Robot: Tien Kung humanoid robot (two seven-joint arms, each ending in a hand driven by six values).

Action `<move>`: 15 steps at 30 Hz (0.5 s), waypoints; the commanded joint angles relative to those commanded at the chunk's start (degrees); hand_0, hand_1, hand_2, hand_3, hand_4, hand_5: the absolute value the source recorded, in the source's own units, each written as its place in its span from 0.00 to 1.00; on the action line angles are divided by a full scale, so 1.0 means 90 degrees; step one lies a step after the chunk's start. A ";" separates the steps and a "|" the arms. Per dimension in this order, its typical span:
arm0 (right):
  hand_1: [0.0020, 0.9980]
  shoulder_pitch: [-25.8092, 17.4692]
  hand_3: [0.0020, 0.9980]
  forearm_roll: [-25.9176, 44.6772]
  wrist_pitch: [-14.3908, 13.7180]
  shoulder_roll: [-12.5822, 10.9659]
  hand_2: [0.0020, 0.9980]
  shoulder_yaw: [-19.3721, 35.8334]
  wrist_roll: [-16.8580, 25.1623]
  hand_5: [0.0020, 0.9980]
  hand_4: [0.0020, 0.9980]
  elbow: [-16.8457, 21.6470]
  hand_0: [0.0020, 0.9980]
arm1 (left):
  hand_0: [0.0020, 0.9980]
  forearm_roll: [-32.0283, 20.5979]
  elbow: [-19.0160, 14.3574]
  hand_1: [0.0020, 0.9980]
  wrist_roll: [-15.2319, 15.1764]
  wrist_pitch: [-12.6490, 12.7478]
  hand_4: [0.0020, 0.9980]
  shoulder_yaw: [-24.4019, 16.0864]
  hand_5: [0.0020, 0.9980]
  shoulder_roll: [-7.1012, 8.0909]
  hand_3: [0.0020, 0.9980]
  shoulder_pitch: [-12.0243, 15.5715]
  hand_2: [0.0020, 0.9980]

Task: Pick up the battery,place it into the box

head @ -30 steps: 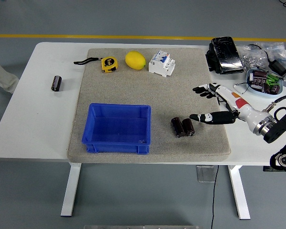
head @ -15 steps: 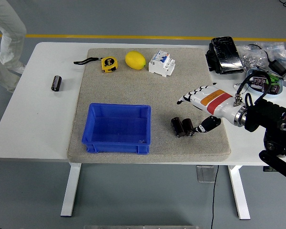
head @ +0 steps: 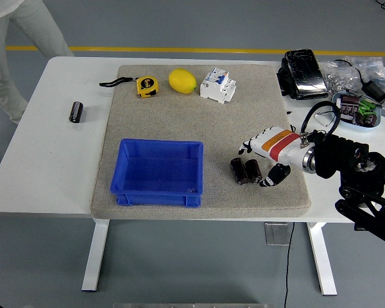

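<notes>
A white desk carries a grey mat. On it, two dark batteries lie side by side, right of the blue box. The right hand hovers just beside them, fingers loosely open, holding nothing. It should close on one battery only, thumb and fingers on opposite sides, before lifting.

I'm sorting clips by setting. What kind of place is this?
Probably a lab or workshop test area: grey floor with a yellow line, a white standing desk, and a circuit breaker among sorting props.
</notes>
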 joint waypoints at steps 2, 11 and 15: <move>0.66 0.0028 0.77 0.0055 0.0011 0.0064 0.69 -0.0044 -0.0038 0.19 1.00 -0.0066 0.71 | 0.76 0.0002 -0.0005 0.76 0.0006 -0.0008 0.63 0.0007 0.53 0.0004 0.63 0.0002 0.82; 0.64 0.0165 0.78 0.0144 0.0104 0.0285 0.69 -0.0210 -0.0172 0.21 1.00 -0.0437 0.68 | 0.76 0.0018 -0.0014 0.76 0.0015 -0.0009 0.63 0.0017 0.52 0.0009 0.63 -0.0009 0.81; 0.62 0.0212 0.76 0.0138 0.0088 0.0358 0.67 -0.0246 -0.0218 0.22 1.00 -0.0639 0.66 | 0.76 0.0027 -0.0014 0.76 0.0013 0.0003 0.63 0.0013 0.52 0.0011 0.63 -0.0016 0.81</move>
